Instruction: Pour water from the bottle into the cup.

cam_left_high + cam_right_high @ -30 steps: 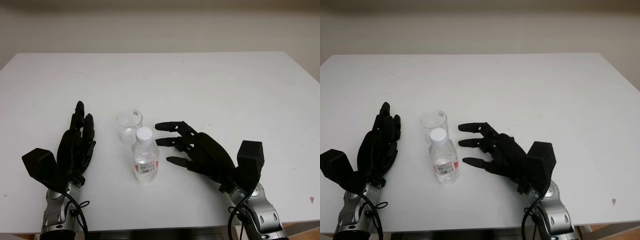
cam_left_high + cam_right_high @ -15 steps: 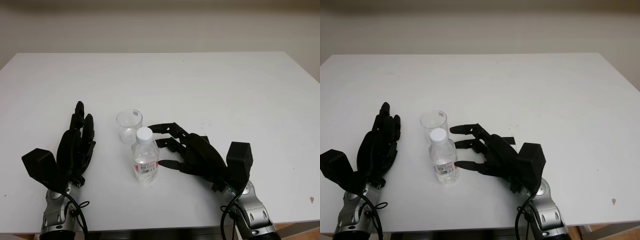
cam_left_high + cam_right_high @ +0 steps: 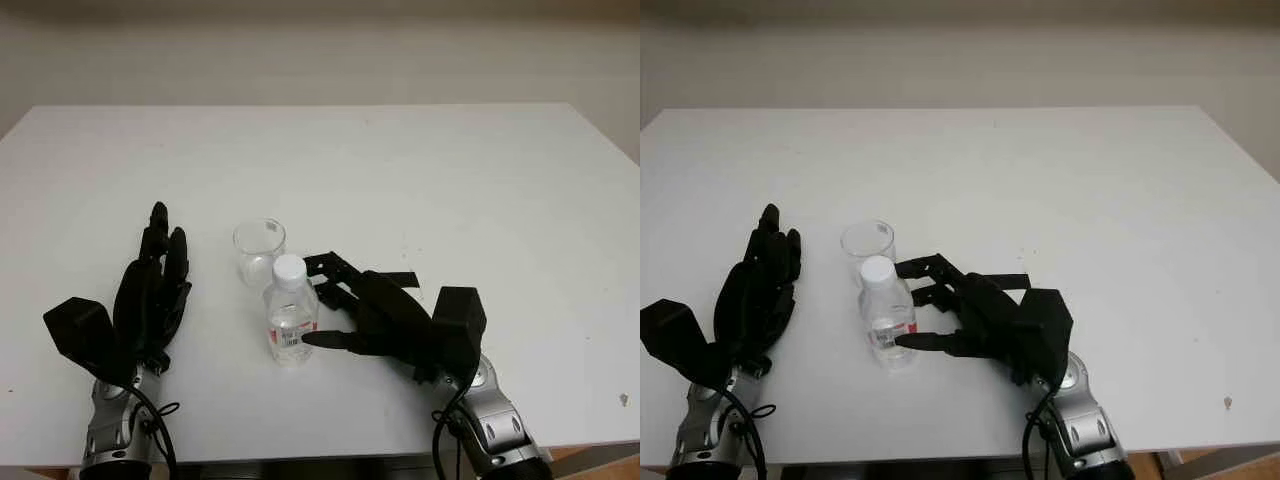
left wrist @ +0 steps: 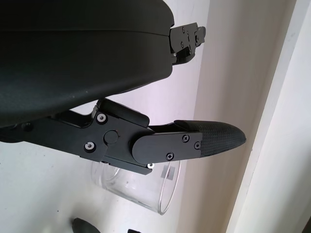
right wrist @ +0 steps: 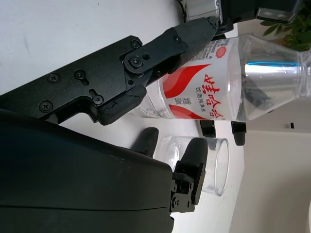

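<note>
One small clear bottle (image 3: 291,322) with a white cap and a red-and-white label stands upright on the white table (image 3: 480,180), toward the near edge and a little left of the middle. Just behind it on the far side, close enough that the two overlap in the head views, stands the empty clear cup (image 3: 259,250), also upright; whether they touch cannot be told.

From the right, the right hand (image 3: 350,310) reaches in low over the table with its fingers uncurled beside the bottle: the thumb tip (image 3: 312,339) lies against the label on the near side, while the other two fingers (image 3: 922,268) stop just behind the bottle and to its right. Seen from the right wrist, one fingertip (image 5: 201,26) sits at the label's edge, but the fingers are not clamped, so the bottle is not yet gripped.

On the left, the left hand (image 3: 152,295) is open, well apart from the cup, with fingers pointing to the far side. The left wrist view has the cup's rim (image 4: 167,194) beyond one finger (image 4: 214,138).

Broad bare tabletop stretches to the far and right edges, whereas the bottle sits near the front edge.
</note>
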{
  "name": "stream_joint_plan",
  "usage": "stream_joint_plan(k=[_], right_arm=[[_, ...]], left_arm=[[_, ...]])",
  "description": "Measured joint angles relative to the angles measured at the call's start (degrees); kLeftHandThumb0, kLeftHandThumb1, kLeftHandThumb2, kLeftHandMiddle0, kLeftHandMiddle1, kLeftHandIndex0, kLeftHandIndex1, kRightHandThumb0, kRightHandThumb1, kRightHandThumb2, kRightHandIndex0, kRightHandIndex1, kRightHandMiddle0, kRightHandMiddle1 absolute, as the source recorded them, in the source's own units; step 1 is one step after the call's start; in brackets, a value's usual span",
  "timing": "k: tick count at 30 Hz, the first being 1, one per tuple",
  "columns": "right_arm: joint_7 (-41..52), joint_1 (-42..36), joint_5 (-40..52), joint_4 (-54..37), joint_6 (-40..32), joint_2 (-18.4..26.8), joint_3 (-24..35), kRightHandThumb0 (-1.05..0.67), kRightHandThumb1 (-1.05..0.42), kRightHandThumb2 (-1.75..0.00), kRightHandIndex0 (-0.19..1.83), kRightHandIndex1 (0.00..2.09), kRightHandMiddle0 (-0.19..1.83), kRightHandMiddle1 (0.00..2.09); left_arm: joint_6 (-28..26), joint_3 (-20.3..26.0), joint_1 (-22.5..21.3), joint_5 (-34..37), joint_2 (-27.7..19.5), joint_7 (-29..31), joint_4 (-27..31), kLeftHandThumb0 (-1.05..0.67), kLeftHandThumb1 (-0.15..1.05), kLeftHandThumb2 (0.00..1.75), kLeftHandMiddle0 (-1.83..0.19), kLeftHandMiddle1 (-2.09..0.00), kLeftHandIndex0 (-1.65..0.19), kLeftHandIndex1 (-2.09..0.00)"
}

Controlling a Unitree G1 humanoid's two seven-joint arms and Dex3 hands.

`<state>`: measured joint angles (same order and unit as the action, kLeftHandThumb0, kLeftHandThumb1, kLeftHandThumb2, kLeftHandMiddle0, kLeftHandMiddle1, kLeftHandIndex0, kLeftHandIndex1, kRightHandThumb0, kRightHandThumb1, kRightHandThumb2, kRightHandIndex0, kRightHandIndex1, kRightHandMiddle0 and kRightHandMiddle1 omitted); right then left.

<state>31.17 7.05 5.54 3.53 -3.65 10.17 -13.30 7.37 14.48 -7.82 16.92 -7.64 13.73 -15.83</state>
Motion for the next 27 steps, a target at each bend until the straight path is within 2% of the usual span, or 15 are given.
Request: stream_joint_plan(k=[9,23,27], right_arm=[[0.1,1.2,-0.5,-0.7,-3.3,-0.9,-2.0,-0.82,-0.78,-0.05,0.07,1.13,-0.05,1.17],[1.0,1.4,-1.6,-0.1,-2.4,-3.1,-5.4,-0.86,-0.79,-0.05,0.14,1.15,-0.01,1.16],[0.8,1.4,-1.7,-0.1,-2.4,-3.8,-6.2,-0.86,-0.78,-0.05,0.16,1.20,-0.01,1.23]], left_arm=[[0.3,-0.1,0.0,-0.1,0.1,-0.5,0.0,-0.75,1.05,0.45,0.16,-0.05,0.15,-0.05],[0.3,-0.2,0.0,0.0,0.2,-0.5,0.0,-0.75,1.05,0.45,0.16,-0.05,0.15,-0.05],[0.4,-0.2,0.0,0.0,0.2,-0.5,0.0,-0.75,1.05,0.44,0.16,-0.05,0.15,-0.05]])
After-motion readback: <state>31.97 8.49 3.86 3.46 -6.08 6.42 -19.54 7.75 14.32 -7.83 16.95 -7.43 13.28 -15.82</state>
